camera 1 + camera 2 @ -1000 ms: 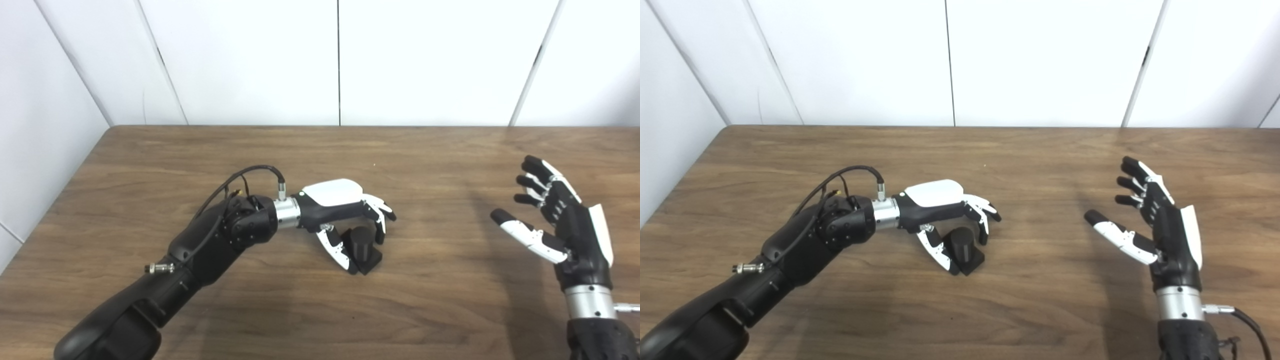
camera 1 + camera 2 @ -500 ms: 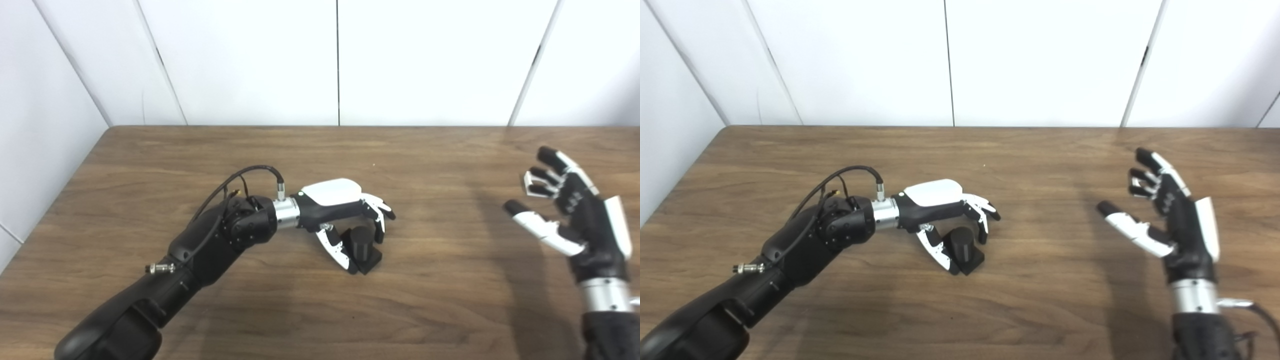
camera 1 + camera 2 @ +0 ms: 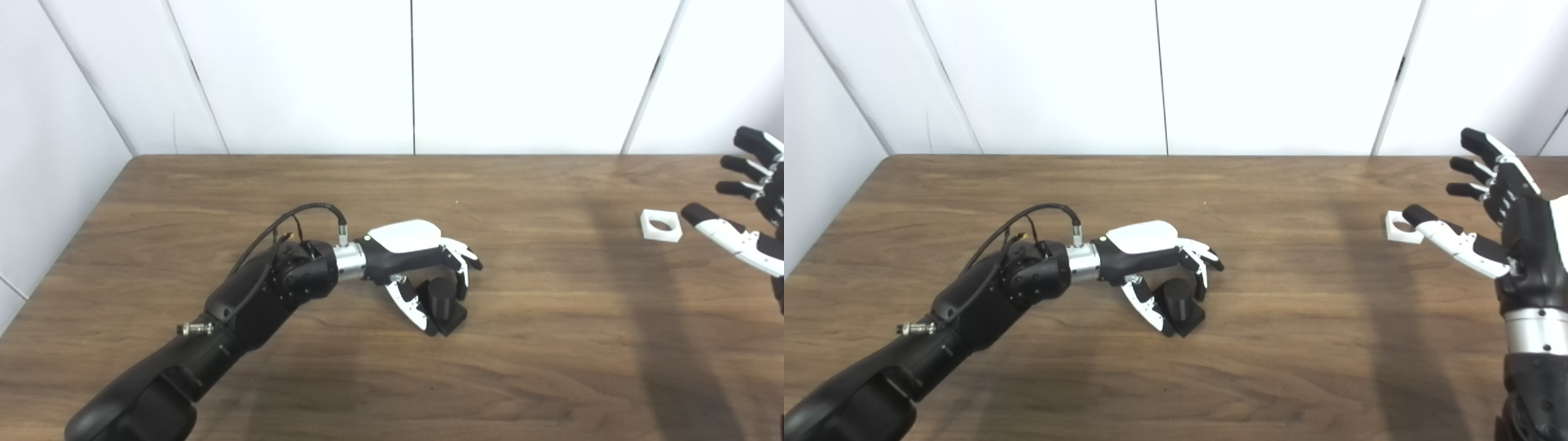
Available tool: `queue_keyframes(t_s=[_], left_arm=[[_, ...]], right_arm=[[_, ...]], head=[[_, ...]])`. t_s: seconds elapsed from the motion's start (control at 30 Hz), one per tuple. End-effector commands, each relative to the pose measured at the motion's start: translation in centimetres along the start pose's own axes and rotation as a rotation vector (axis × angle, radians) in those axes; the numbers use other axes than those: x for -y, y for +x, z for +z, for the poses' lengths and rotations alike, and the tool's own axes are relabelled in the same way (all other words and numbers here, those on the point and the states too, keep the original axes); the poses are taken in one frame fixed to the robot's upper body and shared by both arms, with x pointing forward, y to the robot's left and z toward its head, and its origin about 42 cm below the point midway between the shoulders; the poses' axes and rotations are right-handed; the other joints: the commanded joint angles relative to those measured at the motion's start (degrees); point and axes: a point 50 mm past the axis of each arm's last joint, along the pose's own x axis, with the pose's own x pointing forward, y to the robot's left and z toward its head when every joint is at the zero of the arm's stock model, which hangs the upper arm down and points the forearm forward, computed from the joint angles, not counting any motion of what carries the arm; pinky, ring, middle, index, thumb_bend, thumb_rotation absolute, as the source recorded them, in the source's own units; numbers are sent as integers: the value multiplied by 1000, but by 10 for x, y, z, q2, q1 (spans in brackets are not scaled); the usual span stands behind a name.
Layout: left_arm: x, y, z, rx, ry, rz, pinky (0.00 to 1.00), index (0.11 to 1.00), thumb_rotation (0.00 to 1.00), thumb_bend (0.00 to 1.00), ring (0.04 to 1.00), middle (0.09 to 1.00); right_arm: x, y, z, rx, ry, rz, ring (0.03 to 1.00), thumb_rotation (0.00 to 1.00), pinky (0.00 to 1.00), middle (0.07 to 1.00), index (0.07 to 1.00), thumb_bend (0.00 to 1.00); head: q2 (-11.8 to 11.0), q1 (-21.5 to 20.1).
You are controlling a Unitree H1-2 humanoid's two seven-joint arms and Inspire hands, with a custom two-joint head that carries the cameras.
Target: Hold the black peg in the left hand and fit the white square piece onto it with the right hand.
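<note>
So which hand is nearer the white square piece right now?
Right. The right hand hovers open just right of the white square piece, thumb over its edge. The left hand is far to the left, wrapped around the black peg.

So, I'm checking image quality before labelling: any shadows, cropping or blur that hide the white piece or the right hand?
Left eye view: white square piece sharp and unshadowed, right hand cropped at the edge. Right eye view: the hand's thumb overlaps the piece; soft dark shadow bands cross the table; no glare.
</note>
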Motion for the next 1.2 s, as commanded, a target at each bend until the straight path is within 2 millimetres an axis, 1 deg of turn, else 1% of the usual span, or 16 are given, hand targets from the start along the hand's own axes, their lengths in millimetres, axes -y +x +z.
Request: queue_keyframes(t_s=[0.0, 0.03, 0.17, 0.3, 0.4, 0.47, 0.5, 0.53, 0.57, 0.6, 0.63, 0.73, 0.9, 1.07, 1.1, 1.17], left_arm=[[69, -11, -16, -117, -22, -262, 848, 497, 77, 558, 924, 885], [69, -11, -15, -117, -23, -260, 841, 492, 73, 532, 923, 885], [68, -12, -15, -115, -27, -257, 834, 490, 71, 523, 920, 882], [68, -15, -15, -113, -26, -254, 820, 490, 69, 522, 912, 879], [69, -20, -17, -116, -36, -251, 808, 490, 68, 523, 915, 879], [70, -25, -20, -118, -39, -252, 809, 490, 65, 523, 916, 877], [70, -28, -21, -120, -38, -255, 810, 490, 65, 523, 916, 876], [71, -31, -22, -120, -40, -256, 811, 491, 64, 523, 917, 875], [71, -32, -23, -120, -41, -257, 813, 491, 63, 522, 918, 874], [72, -35, -24, -121, -46, -258, 814, 491, 62, 522, 918, 873], [72, -37, -26, -123, -53, -257, 815, 490, 61, 522, 916, 874], [73, -42, -28, -127, -54, -260, 817, 490, 60, 521, 914, 876], [70, -48, -29, -129, -36, -278, 832, 491, 57, 522, 920, 879], [72, -51, -33, -136, -34, -277, 825, 490, 59, 523, 913, 877], [72, -52, -33, -136, -35, -277, 828, 490, 58, 522, 911, 873], [72, -53, -33, -135, -33, -279, 826, 490, 58, 522, 910, 872]], right_arm=[[0, 5, 15, 69, 7, -12, 812, 333, 702, 876, 851, 665], [0, 5, 14, 67, 7, -11, 819, 332, 712, 881, 856, 662], [3, 9, 13, 71, 4, -9, 817, 323, 708, 881, 854, 667], [15, 18, 13, 80, -64, -11, 813, 243, 713, 876, 843, 655], [24, 26, 13, 83, -148, -1, 814, 220, 704, 878, 838, 664], [31, 33, 14, 98, -240, 5, 803, 222, 690, 864, 826, 687], [35, 37, 14, 120, -299, 10, 794, 221, 678, 853, 820, 695], [38, 40, 15, 133, -349, 19, 785, 229, 675, 835, 809, 708], [39, 42, 16, 141, -380, 24, 791, 229, 688, 830, 801, 721], [42, 45, 20, 140, -454, 39, 794, 230, 696, 828, 797, 727], [44, 47, 24, 140, -519, 51, 802, 262, 696, 826, 781, 761], [49, 51, 33, 126, -663, 97, 800, 264, 631, 837, 768, 791], [58, 58, 34, 80, -833, 173, 822, 278, 652, 861, 775, 783], [68, 74, 28, 21, -917, 226, 817, 269, 661, 866, 769, 797], [70, 77, 27, 13, -924, 236, 816, 297, 662, 869, 773, 791], [71, 84, 26, -5, -937, 257, 817, 302, 666, 868, 774, 791]], head=[[1, 1], [1, 0], [2, -4], [2, -26], [1, -69], [-4, -117], [-5, -122], [-9, -144], [-9, -148], [-12, -164], [-14, -173], [-17, -208], [-31, -251], [-45, -276], [-45, -277], [-49, -282]])
